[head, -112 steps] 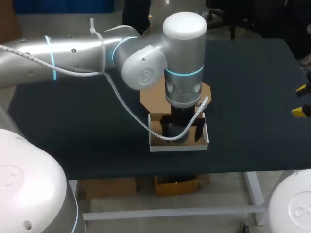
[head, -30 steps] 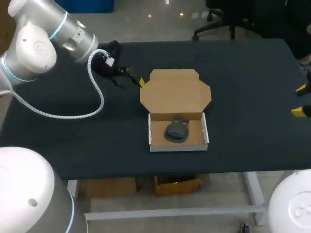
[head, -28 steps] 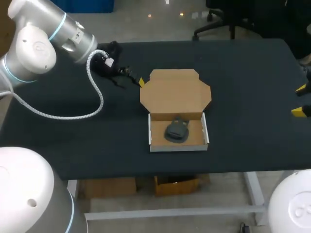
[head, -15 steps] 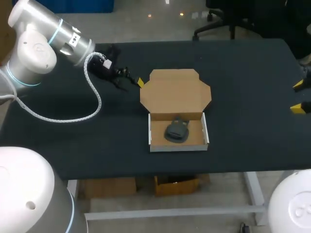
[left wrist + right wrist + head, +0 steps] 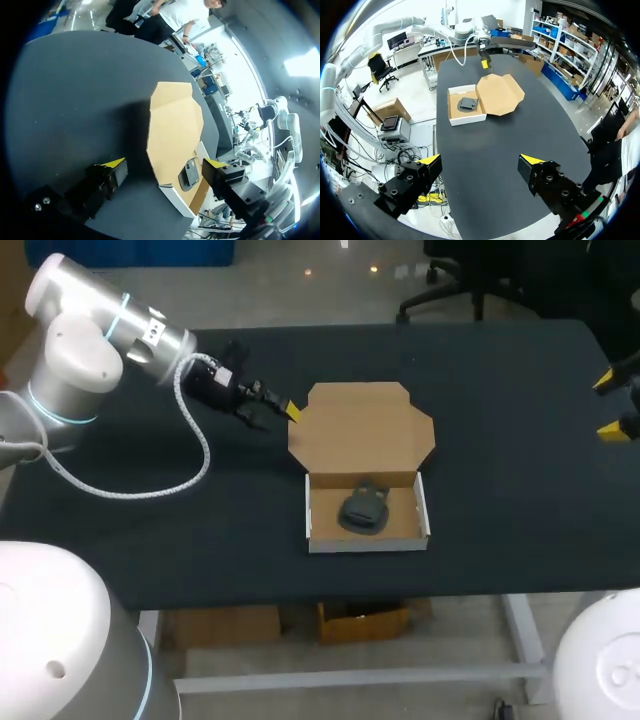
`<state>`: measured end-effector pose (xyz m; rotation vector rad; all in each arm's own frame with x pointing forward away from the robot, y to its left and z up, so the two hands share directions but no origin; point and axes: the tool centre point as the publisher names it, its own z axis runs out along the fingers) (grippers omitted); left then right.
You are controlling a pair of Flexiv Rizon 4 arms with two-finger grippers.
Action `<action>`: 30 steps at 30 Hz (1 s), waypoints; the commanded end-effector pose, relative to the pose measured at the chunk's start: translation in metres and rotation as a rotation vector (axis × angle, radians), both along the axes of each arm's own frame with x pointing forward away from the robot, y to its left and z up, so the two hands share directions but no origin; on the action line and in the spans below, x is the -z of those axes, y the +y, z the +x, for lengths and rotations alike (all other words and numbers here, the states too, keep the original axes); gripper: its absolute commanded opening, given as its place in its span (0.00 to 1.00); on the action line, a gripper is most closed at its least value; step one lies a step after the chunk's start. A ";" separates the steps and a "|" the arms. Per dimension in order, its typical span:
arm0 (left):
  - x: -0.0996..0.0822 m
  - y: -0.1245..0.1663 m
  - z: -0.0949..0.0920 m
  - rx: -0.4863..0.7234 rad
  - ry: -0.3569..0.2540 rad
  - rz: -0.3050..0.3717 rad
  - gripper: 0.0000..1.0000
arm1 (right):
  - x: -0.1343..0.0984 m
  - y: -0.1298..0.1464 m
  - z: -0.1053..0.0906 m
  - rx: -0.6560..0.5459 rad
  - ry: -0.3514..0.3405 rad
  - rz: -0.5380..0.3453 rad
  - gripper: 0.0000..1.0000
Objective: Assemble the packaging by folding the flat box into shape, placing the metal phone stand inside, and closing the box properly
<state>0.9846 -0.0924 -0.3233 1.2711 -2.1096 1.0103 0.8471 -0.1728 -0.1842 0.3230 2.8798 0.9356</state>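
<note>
Presently, with fingers of the left gripper spread wide beside the lid, the box could be shoved askew if struck low.

**Box open, stand inside**

Box is folded up near the front edge of the table, about mid-width. White outside, brown inside, walls up. Lid lies flat open behind it, tuck flap at the far end. Dark grey stand lies inside the box, roughly centred.
</note>
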 end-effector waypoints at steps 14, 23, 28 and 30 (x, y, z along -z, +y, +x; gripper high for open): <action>0.021 -0.019 0.001 0.030 0.044 -0.072 0.95 | -0.001 0.008 0.048 -0.182 0.169 -0.020 1.00; 0.025 -0.029 -0.003 0.048 0.040 -0.122 0.83 | -0.002 0.014 0.067 -0.235 0.203 -0.046 1.00; 0.026 -0.033 -0.007 0.070 0.014 -0.143 0.70 | -0.003 0.017 0.073 -0.259 0.215 -0.053 1.00; 0.025 -0.036 -0.009 0.080 0.002 -0.151 0.73 | -0.004 0.018 0.076 -0.268 0.220 -0.056 1.00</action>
